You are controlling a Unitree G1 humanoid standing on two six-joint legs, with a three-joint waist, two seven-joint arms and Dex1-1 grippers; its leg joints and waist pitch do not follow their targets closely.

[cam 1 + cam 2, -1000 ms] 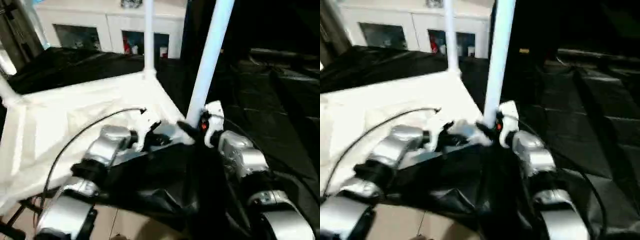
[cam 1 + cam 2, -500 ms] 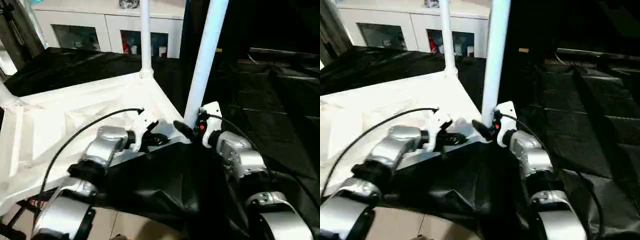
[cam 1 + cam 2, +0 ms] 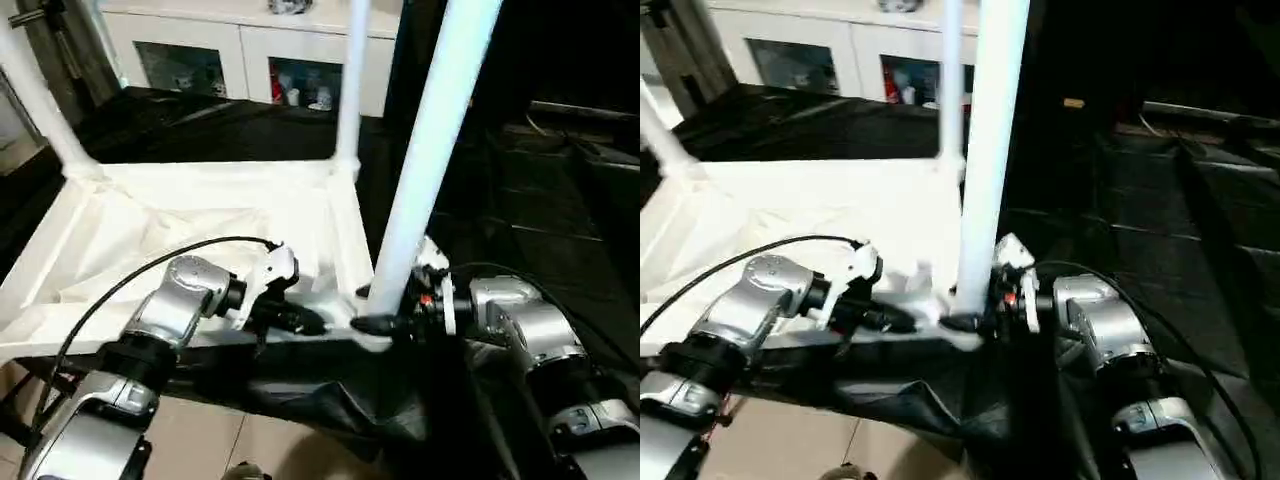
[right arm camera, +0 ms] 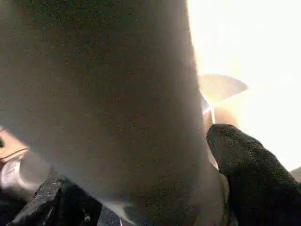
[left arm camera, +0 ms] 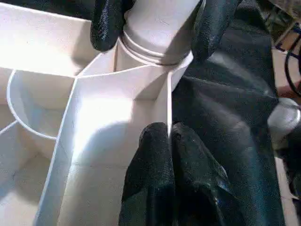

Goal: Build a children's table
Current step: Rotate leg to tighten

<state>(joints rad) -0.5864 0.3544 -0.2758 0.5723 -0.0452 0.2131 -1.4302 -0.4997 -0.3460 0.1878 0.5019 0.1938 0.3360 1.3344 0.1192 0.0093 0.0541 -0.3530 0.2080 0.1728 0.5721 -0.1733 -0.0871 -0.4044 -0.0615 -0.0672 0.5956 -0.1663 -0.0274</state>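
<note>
We see the white children's table [image 3: 200,215] lying upside down in the middle and left of the frame, ribs showing. Three of its legs stand up from the corners. The near leg [image 3: 430,160] rises tall right in front of us and hides part of the room behind it. A far leg [image 3: 350,90] stands at the back corner, and another leg [image 3: 40,100] leans at the upper left.

Our right hand [image 5: 155,28] has its two black fingers around the bottom of the near leg, one on each side, where it sits in its corner socket. Our left hand [image 3: 300,320] is closed, fingers pressed together, resting against the rim of the top by that same corner.

A black cable [image 3: 130,275] loops over our left arm.

Black cloth [image 3: 330,390] lies under the top and spreads to the right. At the top of the frame stands a white cabinet [image 3: 250,55] with glass doors. The pale floor [image 3: 230,440] shows at the bottom.
</note>
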